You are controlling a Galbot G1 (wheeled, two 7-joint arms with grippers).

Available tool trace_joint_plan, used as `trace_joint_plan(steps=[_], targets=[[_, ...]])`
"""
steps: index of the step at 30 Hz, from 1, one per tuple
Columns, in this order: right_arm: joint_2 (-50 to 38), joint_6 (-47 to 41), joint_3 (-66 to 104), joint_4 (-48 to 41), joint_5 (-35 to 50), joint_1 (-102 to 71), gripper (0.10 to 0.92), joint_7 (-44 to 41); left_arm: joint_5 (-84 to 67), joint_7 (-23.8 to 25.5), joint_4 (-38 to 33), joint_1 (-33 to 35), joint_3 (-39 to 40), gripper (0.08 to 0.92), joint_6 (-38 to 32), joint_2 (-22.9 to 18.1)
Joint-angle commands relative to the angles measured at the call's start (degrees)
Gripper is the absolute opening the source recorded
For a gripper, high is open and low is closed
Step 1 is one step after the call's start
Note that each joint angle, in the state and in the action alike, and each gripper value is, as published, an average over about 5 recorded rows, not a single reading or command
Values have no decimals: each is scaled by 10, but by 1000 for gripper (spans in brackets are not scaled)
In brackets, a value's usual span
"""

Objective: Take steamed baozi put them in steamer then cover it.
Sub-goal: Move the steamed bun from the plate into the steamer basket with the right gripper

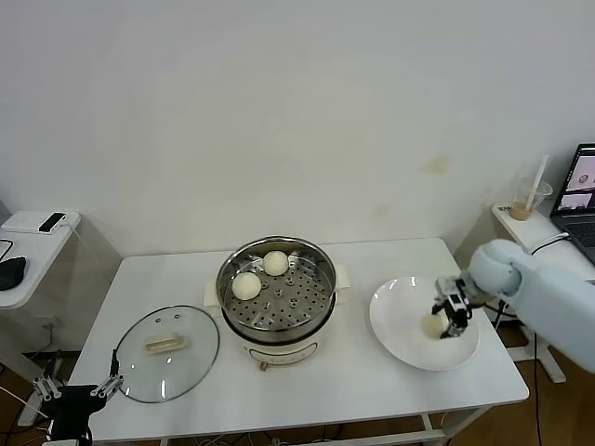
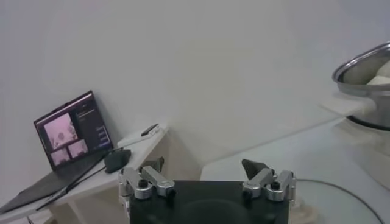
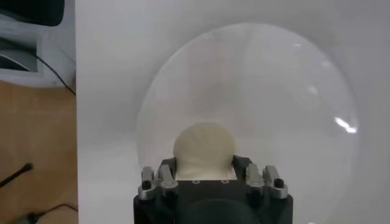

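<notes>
The steamer (image 1: 276,295) stands mid-table on its cream base, with two baozi (image 1: 246,285) (image 1: 275,263) on its perforated tray. A third baozi (image 1: 432,325) is just above the flat white plate (image 1: 400,321) at the right. My right gripper (image 1: 451,311) holds it, with its fingers closed against both sides; the right wrist view shows the bun (image 3: 204,143) held in the gripper (image 3: 205,163), just off the plate (image 3: 286,97). No fourth bun shows. The glass cover (image 1: 167,353) lies flat, left of the steamer. My left gripper (image 1: 79,383) is open and empty off the table's front left corner.
A side table (image 1: 37,243) with a phone stands at the far left. A desk with a laptop (image 1: 581,190) and a drink cup (image 1: 528,200) stands at the far right. The left wrist view shows the steamer's rim (image 2: 365,64) and the laptop (image 2: 73,131).
</notes>
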Motion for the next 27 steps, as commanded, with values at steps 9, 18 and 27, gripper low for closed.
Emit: trace_joint_plan(steps=[9, 18, 27], targets=[[135, -28, -126, 26, 129, 297, 594, 3, 0, 0, -3, 4, -2, 823, 0, 0], [277, -33, -167, -3, 167, 312, 597, 38, -1, -1, -2, 9, -13, 823, -1, -3], [364, 46, -223, -15, 169, 272, 598, 64, -3, -1, -4, 12, -31, 823, 0, -10]])
